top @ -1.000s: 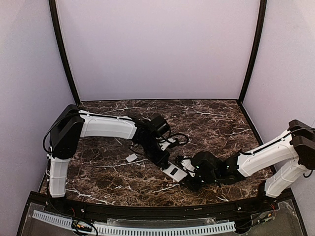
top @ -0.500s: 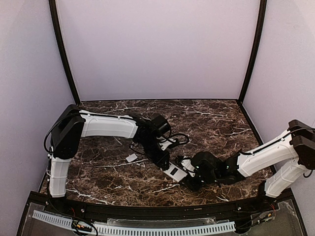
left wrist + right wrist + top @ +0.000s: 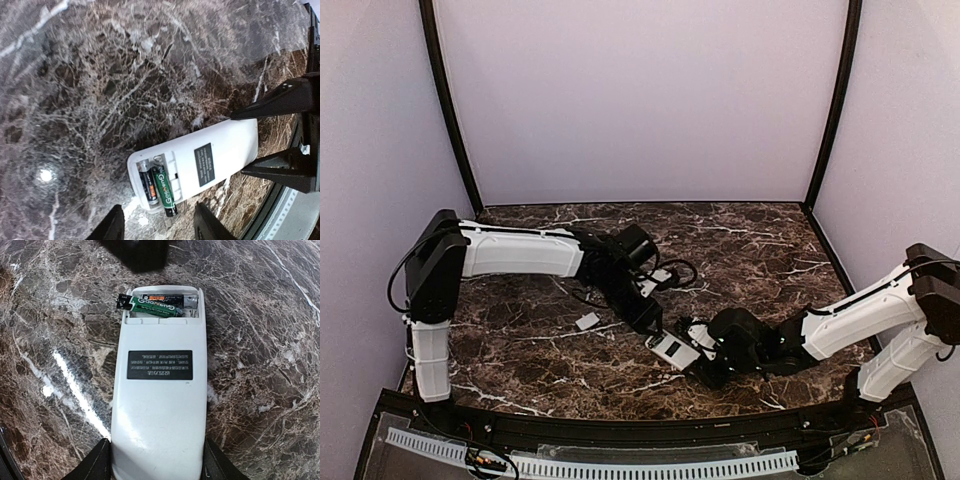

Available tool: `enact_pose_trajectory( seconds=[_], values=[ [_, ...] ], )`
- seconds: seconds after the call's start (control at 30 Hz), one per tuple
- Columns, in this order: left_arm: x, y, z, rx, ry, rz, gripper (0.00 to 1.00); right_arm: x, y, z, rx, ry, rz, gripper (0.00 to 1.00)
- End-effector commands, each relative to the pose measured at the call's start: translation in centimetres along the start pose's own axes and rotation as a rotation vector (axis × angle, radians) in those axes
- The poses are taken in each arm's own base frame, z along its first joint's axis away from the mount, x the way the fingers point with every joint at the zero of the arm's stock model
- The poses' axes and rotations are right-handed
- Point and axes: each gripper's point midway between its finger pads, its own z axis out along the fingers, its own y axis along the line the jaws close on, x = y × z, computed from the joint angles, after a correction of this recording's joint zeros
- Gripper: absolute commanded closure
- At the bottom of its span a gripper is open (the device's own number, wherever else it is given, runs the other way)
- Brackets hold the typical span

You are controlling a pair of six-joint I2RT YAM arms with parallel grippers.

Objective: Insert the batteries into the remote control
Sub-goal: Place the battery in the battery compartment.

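On the left of the overhead view, a small flat white piece [image 3: 587, 321] lies on the dark marble counter [image 3: 520, 370]. What it is cannot be made out. Just right of it, the left arm [image 3: 520, 255] reaches in, and its black wrist blocks its own tips from above.

The left wrist camera shows the left fingers [image 3: 112, 227] only as 2 dark stubs cut off by the bottom edge. They stand apart, gripping nothing, just short of the remote control's open end.

The remote control [image 3: 673, 349] sits near the middle of the counter, toward the near edge, between the 2 arms. Its button face is turned down and hidden. Whether it rests on the counter or hangs just above it cannot be told.

It is slim and white, and its plain back carries a dark label [image 3: 159, 365] with print too small to read. The battery bay at the far end is uncovered. The batteries [image 3: 155, 303], 2 of them, lie inside. 1 is black with an orange mark. The other is green, skewed, with its dark end poking past the remote's edge.

To the right, the right fingers [image 3: 97, 462] are clamped on the sides of the remote's near end. Their tips are in view.
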Motion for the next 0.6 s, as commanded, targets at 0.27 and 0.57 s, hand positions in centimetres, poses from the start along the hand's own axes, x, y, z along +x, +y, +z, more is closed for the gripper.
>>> enact_pose_trajectory(
  seconds=[0.27,0.57],
  values=[
    [1.7,0.4,-5.4,0.001,-0.266,0.239,0.36,-0.4,2.3,-0.5,-0.126,-0.028,-0.061,1.0],
    [4.5,-0.9,-2.7,0.147,-0.266,0.319,0.18,-0.1,2.9,-0.6,-0.159,-0.03,-0.079,1.0]
  ],
)
